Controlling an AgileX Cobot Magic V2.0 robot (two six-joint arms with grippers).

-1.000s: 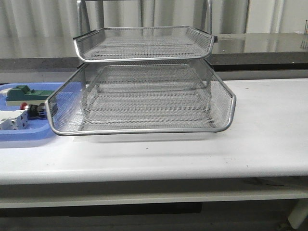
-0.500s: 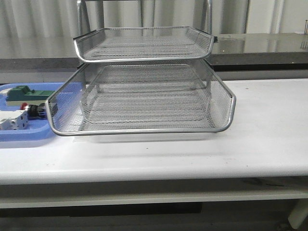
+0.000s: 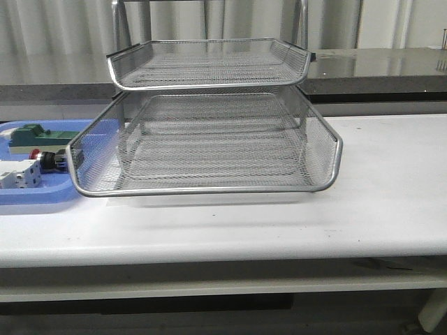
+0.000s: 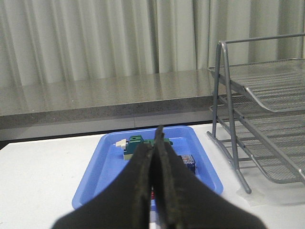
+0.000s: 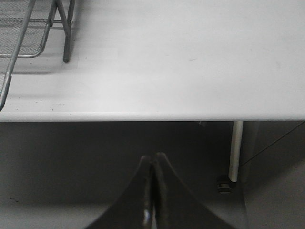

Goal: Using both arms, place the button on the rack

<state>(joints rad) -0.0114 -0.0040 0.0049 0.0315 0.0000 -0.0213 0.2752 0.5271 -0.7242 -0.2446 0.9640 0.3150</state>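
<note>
Left gripper (image 4: pixel 155 143) fingers pressed together above blue tray (image 4: pixel 100 176), apparently empty.

Right gripper (image 5: pixel 152 164) fingers pressed together – off table (image 5: pixel 190 57) edge, rack (image 5: pixel 28 33) corner nr far side

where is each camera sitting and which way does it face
Front: faces forward over the table at the rack; no arm shows.
Left wrist: behind the shut left gripper, facing the blue tray.
Right wrist: behind the shut right gripper, off the table's front edge.
All share the rack.
</note>
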